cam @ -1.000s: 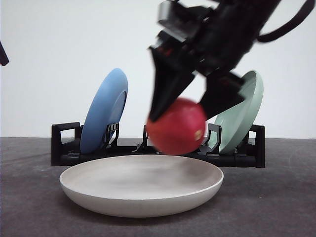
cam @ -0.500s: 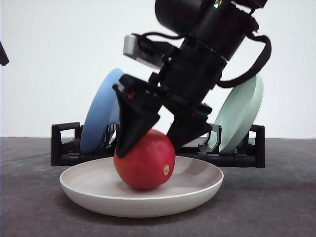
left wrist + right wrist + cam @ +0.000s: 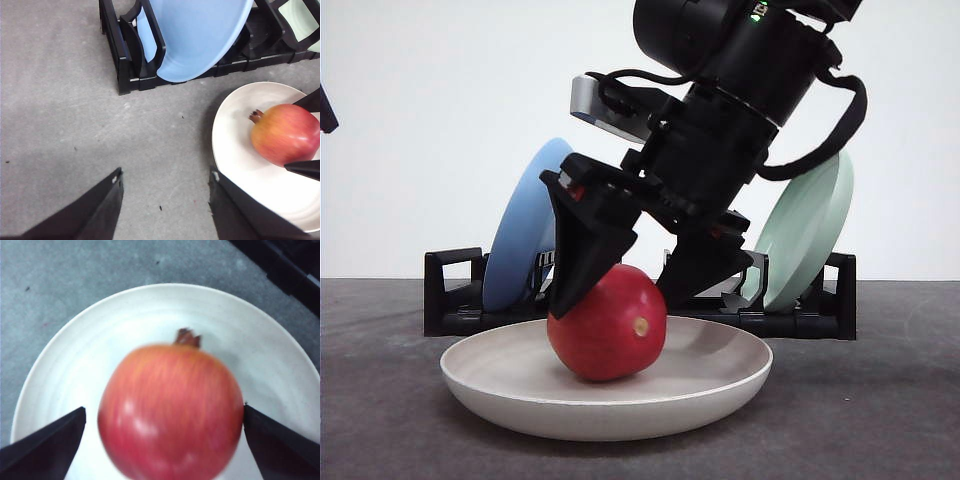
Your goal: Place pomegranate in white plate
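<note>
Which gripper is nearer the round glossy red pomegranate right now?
Right. The right gripper straddles the round glossy red pomegranate in the cream plate; the left gripper hangs open over bare table beside it.

Black slotted dish rack (image 3: 455, 300) standing toward the far edge of the grey tabletop (image 3: 380, 400); blue plate (image 3: 525, 235) held upright in a slot near the rack's left end; pale green plate (image 3: 810, 230) leaning in a slot near its right end; plain white wall (image 3: 430, 120) behind.
</note>
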Tool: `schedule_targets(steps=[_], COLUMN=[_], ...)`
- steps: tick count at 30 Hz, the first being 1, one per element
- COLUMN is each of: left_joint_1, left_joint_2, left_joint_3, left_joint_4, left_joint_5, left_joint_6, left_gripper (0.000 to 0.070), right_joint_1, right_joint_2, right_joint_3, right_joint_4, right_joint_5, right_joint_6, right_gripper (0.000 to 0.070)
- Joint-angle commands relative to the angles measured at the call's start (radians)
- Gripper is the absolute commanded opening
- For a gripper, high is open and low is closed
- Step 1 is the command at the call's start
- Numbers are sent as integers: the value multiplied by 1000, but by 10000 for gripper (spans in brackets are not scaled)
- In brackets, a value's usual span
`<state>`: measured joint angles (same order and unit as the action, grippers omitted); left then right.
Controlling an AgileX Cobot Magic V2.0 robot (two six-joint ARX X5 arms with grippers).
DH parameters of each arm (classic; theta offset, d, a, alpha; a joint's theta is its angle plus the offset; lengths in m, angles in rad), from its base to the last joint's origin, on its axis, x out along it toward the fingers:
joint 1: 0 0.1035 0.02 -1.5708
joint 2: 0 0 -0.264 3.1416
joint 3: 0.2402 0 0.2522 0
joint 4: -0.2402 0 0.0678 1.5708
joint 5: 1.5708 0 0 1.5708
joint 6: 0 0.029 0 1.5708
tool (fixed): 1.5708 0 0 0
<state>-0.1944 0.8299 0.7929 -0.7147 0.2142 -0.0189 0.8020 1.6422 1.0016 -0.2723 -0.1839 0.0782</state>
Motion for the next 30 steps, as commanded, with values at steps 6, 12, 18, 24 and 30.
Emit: schedule_targets(steps=[6,12,18,24,30], left_joint_1=[-2,-2,-2,-2,-2], left_joint_2=[6,6,6,6,6], left_joint_3=[14,14,14,14,14], left_joint_4=[5,5,5,5,4], left_joint_5=[5,5,5,5,5], left_joint_6=[3,3,3,3,3], left_gripper=[313,313,313,313,313], right_joint_1=[-4,-72,-167,-267,-360], right_joint_2=[-97,-206,-356,-530,-702], right_joint_3=[27,22,-55,-192,-345], right_joint_4=[-18,-143,-157,-135,-123], right_joint_5=[-52,-63,-63,-63,-62], right_joint_6=[-33,-78,-94,-94,-74], right_gripper=[633,630,619,618,617])
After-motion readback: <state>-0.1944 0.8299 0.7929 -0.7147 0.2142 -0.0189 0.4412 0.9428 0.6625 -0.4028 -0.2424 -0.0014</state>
